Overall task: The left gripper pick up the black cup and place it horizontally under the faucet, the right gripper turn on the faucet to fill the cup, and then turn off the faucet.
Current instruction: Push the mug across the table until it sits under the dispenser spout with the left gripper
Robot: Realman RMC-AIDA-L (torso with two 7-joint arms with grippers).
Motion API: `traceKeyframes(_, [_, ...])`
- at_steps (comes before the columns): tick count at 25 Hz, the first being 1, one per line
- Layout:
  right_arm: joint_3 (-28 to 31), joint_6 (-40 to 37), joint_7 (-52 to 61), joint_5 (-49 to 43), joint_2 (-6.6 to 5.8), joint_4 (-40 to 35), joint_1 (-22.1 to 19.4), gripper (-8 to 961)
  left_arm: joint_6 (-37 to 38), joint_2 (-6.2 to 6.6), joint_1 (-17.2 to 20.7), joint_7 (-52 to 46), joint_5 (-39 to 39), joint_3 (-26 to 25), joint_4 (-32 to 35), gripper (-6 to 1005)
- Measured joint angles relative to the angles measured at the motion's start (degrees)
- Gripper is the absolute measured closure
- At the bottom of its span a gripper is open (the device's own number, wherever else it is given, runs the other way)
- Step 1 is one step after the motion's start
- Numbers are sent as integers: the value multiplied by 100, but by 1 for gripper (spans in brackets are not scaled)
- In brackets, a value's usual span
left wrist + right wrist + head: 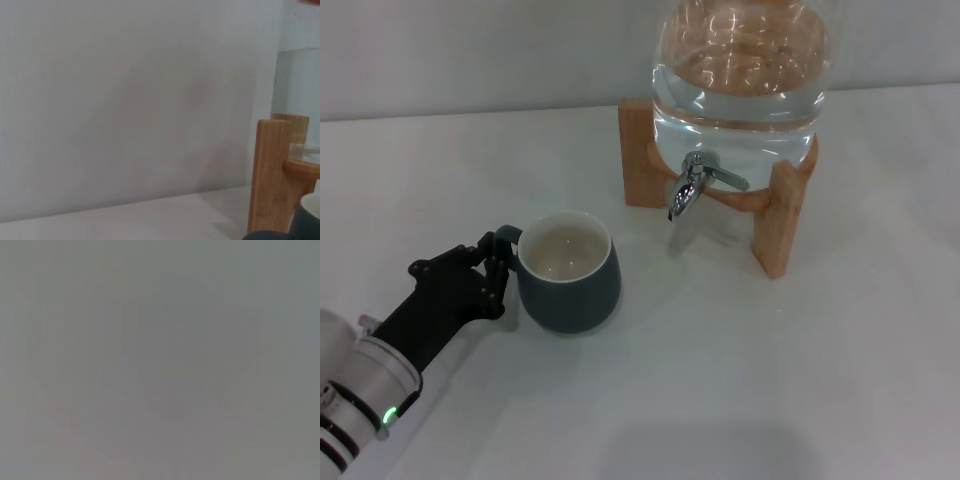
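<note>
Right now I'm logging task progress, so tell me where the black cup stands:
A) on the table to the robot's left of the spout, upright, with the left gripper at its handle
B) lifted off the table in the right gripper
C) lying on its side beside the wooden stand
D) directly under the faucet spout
A: the black cup stands upright on the table, short of the faucet, with the left gripper at its handle.

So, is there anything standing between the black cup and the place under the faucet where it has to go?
Nothing visible does. The black cup stands on bare white table, with the left gripper at its handle. The stretch toward the faucet holds no object; the wooden stand flanks that spot.
</note>
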Motion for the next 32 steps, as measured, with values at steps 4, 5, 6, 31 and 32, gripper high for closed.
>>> traceKeyframes(4, [0,0,0,0,0,0,-7,111,107,-11,-62,0,19,0,-35,883])
traceKeyframes(5, [0,1,0,0,0,0,-11,111,116,-18,-64,0,39,0,-45,883])
traceKeyframes(6, [0,1,0,0,0,0,-11,111,116,-18,-64,0,39,0,-45,883])
traceKeyframes(31, [-53,10,0,0,-44,5,-33,111,401,-3,-323,-276,72,44,-197,883])
traceKeyframes(32, [-53,10,0,0,-44,5,-33,111,406,-3,-336,-277,72,44,-198,883])
